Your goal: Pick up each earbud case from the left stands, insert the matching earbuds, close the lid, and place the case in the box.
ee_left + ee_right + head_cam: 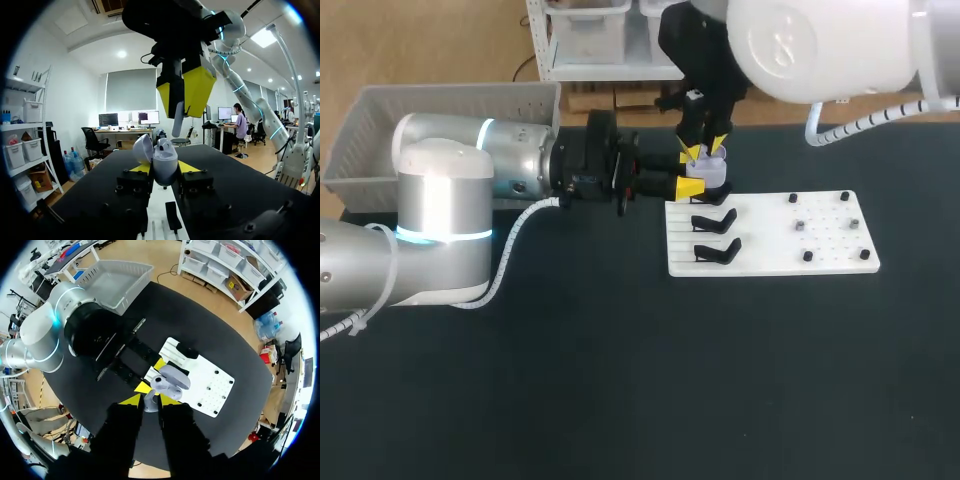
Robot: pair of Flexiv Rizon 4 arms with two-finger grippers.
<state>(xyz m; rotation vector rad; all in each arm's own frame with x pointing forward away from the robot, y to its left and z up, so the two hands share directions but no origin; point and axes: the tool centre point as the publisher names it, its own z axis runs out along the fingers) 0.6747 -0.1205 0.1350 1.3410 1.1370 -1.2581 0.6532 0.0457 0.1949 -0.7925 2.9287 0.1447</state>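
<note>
A pale lilac earbud case (711, 171) with its lid open is held just past the white board's far left corner. My left gripper (692, 176) is shut on its sides; in the left wrist view the case (165, 161) sits between the yellow tips, lid (142, 148) tipped back. My right gripper (704, 150) hangs straight above the case, shut on a white earbud (177, 125) that points down at the open case. In the right wrist view the earbud (150, 404) lies between the tips, with the case (168, 382) just beyond.
The white board (770, 262) carries three empty black stands (715, 221) (717, 251) on its left half and small pegs (807, 256) on its right half. A grey basket (450, 110) stands at the table's far left, behind my left arm.
</note>
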